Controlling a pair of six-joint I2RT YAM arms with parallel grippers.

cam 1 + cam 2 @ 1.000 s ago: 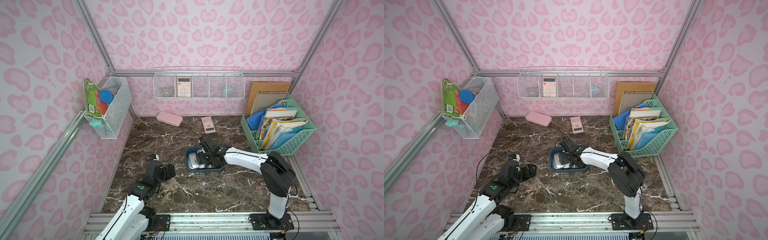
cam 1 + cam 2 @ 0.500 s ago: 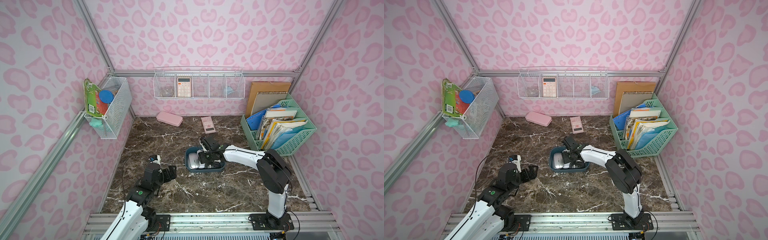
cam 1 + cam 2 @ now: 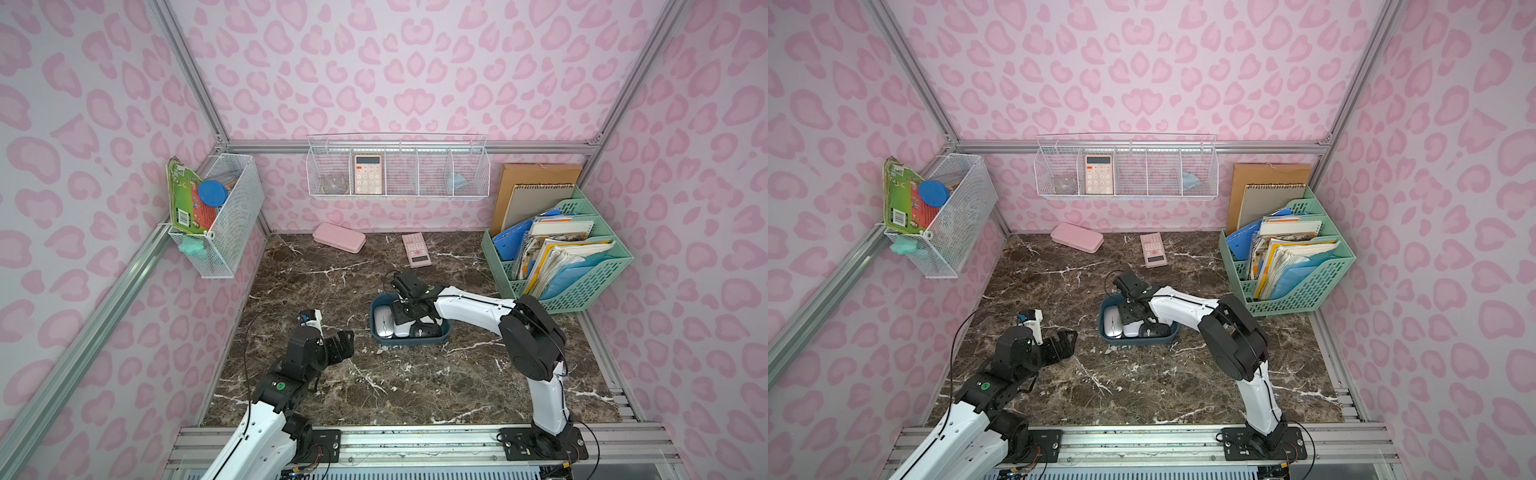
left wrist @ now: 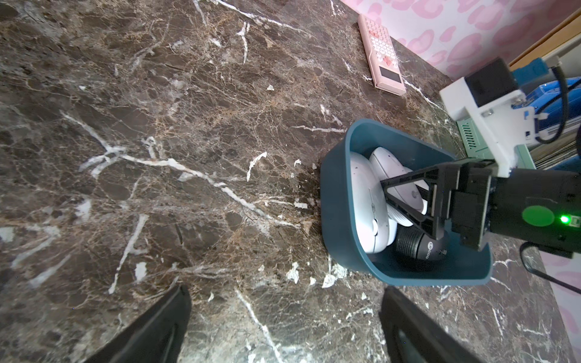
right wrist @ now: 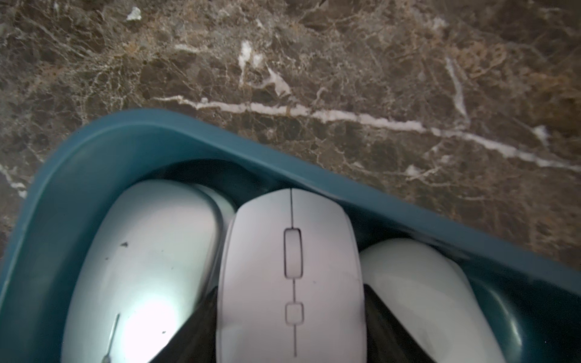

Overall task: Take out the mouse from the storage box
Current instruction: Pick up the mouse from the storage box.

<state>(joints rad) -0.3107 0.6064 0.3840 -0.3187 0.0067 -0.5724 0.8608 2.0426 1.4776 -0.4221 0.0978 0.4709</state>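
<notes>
Nesting in the storage box point(image 3: 411, 340) among other mice point(image 5: 141, 251) — white mouse point(image 5: 292, 267) pinched by right hand point(image 3: 403, 319); left hand point(image 4: 284, 292) wide open.

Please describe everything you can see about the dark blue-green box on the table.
The storage box is a shallow dark teal tub of smooth plastic, rectangular with rounded corners and open on top. It sits flat on the marble table. Inside lie pale mice and a black mouse. The right gripper reaches in, closed on the white mouse in the middle.

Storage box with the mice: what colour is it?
Storage box: dark teal-blue, best in left wrist view.
</notes>
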